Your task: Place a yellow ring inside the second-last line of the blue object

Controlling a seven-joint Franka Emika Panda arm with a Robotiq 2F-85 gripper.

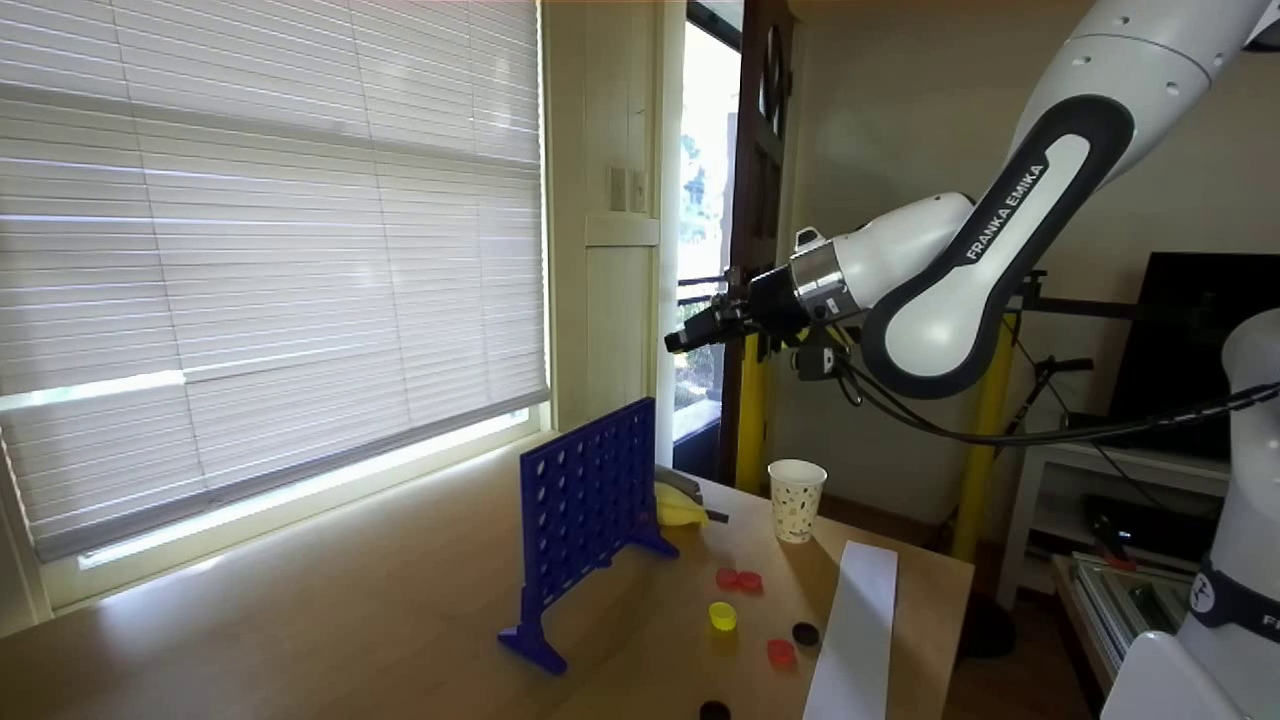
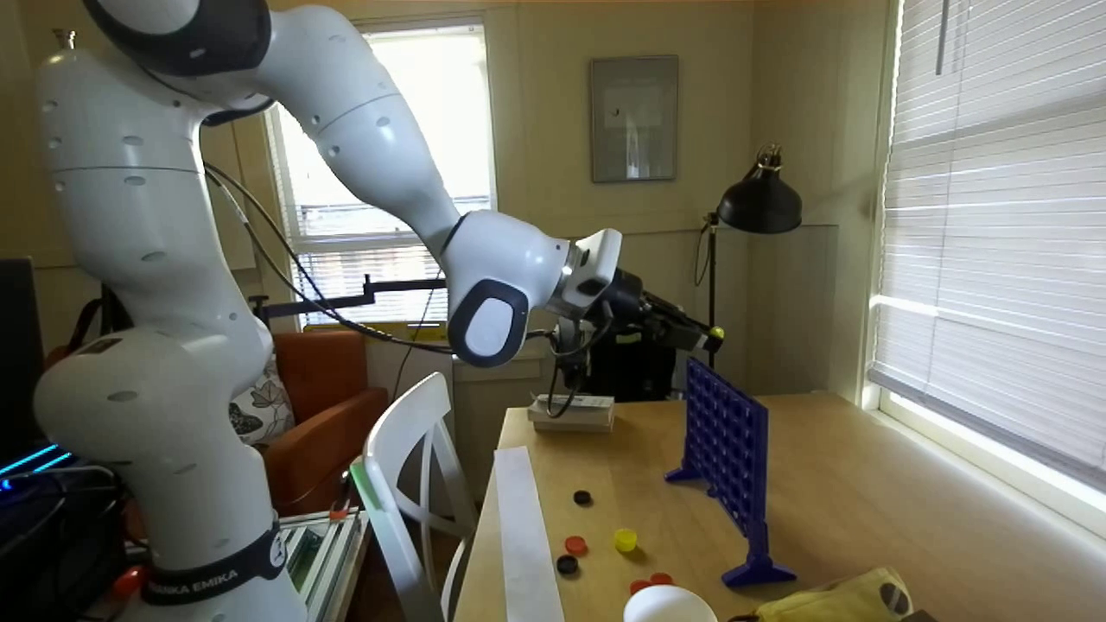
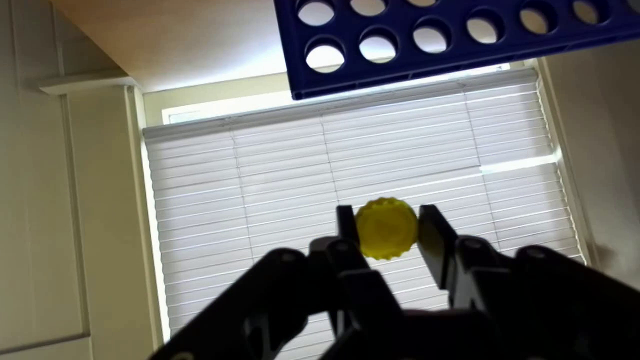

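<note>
The blue grid board [image 1: 590, 490] stands upright on two feet on the table, and it also shows in an exterior view [image 2: 750, 484]. Its top edge and upper rows of round holes show in the wrist view [image 3: 345, 82]. My gripper [image 3: 386, 228] is shut on a yellow ring [image 3: 385, 230] with a ridged rim, held at the fingertips with its round face to the wrist camera. In both exterior views the gripper [image 1: 685, 340] [image 2: 710, 337] is in the air above the board's height, tilted downward. The held ring [image 2: 716, 333] is apart from the board.
Another yellow ring [image 1: 722, 616] lies on the table [image 1: 330, 600] among red pieces [image 1: 781, 653] and black pieces [image 1: 805, 633]. A white cup [image 1: 797, 500], a white strip [image 1: 855, 630] and a yellow item [image 1: 682, 507] are near the board. Books [image 2: 570, 415] lie at the far edge.
</note>
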